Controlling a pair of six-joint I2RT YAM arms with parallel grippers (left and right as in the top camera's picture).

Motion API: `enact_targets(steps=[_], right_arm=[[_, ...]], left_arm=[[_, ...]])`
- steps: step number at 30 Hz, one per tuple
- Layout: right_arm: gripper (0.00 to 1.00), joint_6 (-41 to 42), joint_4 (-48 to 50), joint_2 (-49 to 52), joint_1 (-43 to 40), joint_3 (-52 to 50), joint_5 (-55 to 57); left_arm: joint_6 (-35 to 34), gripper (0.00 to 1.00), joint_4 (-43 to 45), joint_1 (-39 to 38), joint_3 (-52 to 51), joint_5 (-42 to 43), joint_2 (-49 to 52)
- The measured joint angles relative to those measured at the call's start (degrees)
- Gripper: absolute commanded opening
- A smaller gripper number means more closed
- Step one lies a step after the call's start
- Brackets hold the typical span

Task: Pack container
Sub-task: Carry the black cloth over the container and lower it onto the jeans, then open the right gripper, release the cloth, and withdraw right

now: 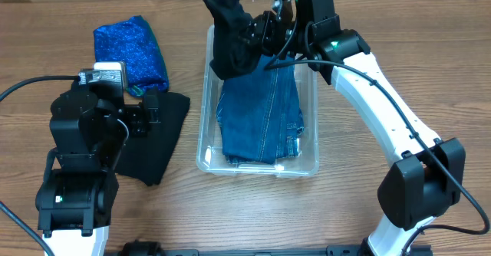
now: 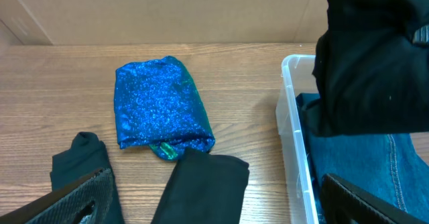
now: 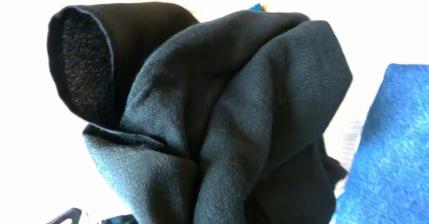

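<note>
The container (image 1: 257,172) sits at the middle of the table (image 1: 245,218), its long axis running 12 to 6 o'clock. Folded jeans (image 1: 261,118) lie flat in it and cover most of the base.

My right end effector (image 1: 259,32) is clamped on a black fleece-lined garment (image 1: 230,45). The garment hangs bunched over the container's 12 o'clock end and spills past the rim toward 11 o'clock. The right wrist view shows little besides folds of that fabric, with the jeans at its 4 o'clock.

My left end effector (image 1: 149,112) is spread wide and holds nothing. It hovers over a flat black garment (image 1: 157,149) that lies on the table at the container's 9 o'clock. A folded blue sequinned garment (image 1: 130,53) lies at 10 o'clock, apart from the container.

I judge the container to be light, stiff and slick-walled. It would probably skate on the wood if a garment dragged against its wall. If I had to steady it, I'd pinch the thick rim midway along the 9 o'clock long side, where the wall is bare. Thin clear plastic may flex, so I wouldn't squeeze hard. The held garment is soft and bulky, so I'd expect it to spring up above the rim unless it is pressed flat on the jeans.
</note>
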Motion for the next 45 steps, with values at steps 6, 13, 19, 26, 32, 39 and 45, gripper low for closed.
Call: enact_targets(steps=[6,13,19,26,32,39,45], right_arm=[[0.04,2.25,2.84,0.39,0.0,0.0,-0.26],[0.04,3.67,1.36,7.85,-0.13,0.0,0.37],[0.15,4.02,-3.96,10.88,-1.4,-0.09,2.32],[0.4,3.98,-9.64,10.88,-3.63,-0.04,5.64],[0.52,0.76,-11.72,10.75,-6.03,-0.04,11.06],[0.54,-8.85,-15.17,6.4,-8.17,-0.04,21.79],[0.33,-20.96,-16.46,-1.62,-6.27,0.07,26.18]], left_arm=[[0.0,1.0,0.0,0.0,0.0,0.0,0.0],[0.0,1.0,-0.04,0.0,0.0,0.0,0.0],[0.0,1.0,-0.2,0.0,0.0,0.0,0.0],[0.0,1.0,-0.35,0.0,0.0,0.0,0.0],[0.0,1.0,-0.44,0.0,0.0,0.0,0.0],[0.0,1.0,-0.46,0.0,0.0,0.0,0.0],[0.0,1.0,-0.46,0.0,0.0,0.0,0.0]])
